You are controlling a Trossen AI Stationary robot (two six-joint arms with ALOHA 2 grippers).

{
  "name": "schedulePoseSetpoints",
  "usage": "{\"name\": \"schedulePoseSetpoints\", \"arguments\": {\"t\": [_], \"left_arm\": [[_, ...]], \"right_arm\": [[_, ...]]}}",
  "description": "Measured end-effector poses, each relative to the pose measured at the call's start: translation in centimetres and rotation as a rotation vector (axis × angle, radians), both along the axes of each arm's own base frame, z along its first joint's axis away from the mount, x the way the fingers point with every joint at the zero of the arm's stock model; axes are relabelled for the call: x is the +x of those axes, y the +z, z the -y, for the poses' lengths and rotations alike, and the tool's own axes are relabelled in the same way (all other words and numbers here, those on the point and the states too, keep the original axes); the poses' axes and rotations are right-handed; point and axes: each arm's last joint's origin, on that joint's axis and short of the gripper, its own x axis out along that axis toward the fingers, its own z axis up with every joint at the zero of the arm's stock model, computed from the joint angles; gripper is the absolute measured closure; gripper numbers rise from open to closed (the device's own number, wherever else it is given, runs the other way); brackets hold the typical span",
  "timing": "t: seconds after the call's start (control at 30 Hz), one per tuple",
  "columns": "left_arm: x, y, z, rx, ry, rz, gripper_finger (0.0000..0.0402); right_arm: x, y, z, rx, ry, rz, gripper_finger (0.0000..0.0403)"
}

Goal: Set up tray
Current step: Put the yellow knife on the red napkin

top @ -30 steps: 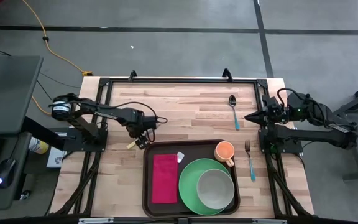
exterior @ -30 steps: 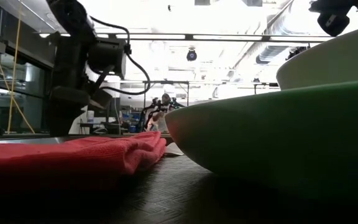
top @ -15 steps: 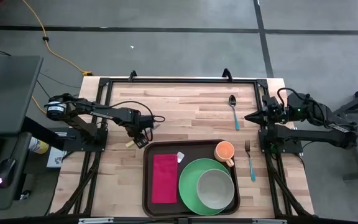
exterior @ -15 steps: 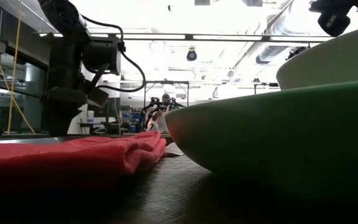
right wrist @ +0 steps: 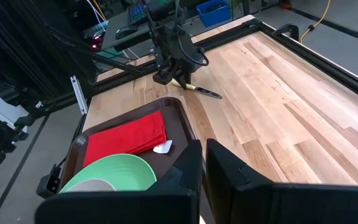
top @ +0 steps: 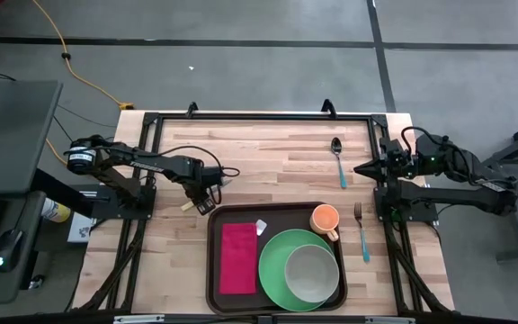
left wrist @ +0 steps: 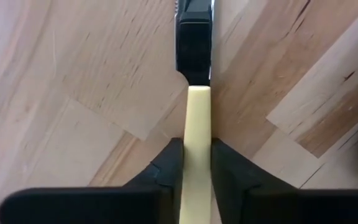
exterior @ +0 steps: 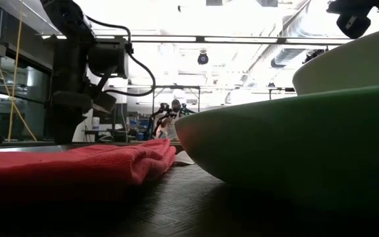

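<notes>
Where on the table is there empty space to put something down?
The widest bare wood lies between the left gripper holding the knife and the spoon, behind the tray. Another patch runs left of the tray. It's crowded inside the tray: red napkin, green plate, bowl, orange cup.

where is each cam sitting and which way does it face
High: overhead, straight down; both arms, the tray, the left gripper.
Low: on the tray, level past the red napkin; left arm.
Left wrist: facing the tabletop; fingers clamp a pale handle.
Right wrist: across the table; the right gripper.
High and right wrist share the tray, the red napkin.
</notes>
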Motion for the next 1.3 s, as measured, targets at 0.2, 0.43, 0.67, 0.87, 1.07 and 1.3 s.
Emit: {"name": "schedulePoseSetpoints", "arguments": {"t": [0.2,0.43,0.67,0.87,1.07,1.3], "left_arm": [[0.0,0.1,0.0,-0.003,0.002,0.001,0.036],[-0.5,1.8,0.1,0.008,0.044,0.094,0.036],[-0.8,5.0,0.4,-0.026,0.146,0.306,0.036],[-0.9,7.6,2.1,-0.028,0.255,0.491,0.036],[-2.0,9.7,6.1,0.009,0.359,0.663,0.036],[-4.0,11.2,12.6,0.041,0.488,0.974,0.036]], "right_arm": [[0.0,0.0,0.0,-0.001,0.0,0.0,0.0402],[0.0,0.0,0.0,-0.005,0.0,-0.001,0.0402],[0.0,0.0,0.0,-0.027,0.017,-0.001,0.0402],[0.0,-0.1,0.0,-0.023,0.023,-0.012,0.0402],[-0.4,-1.0,-0.1,-0.003,0.029,-0.109,0.0402],[-0.8,-1.7,-0.3,0.021,0.069,-0.183,0.0402]]}}
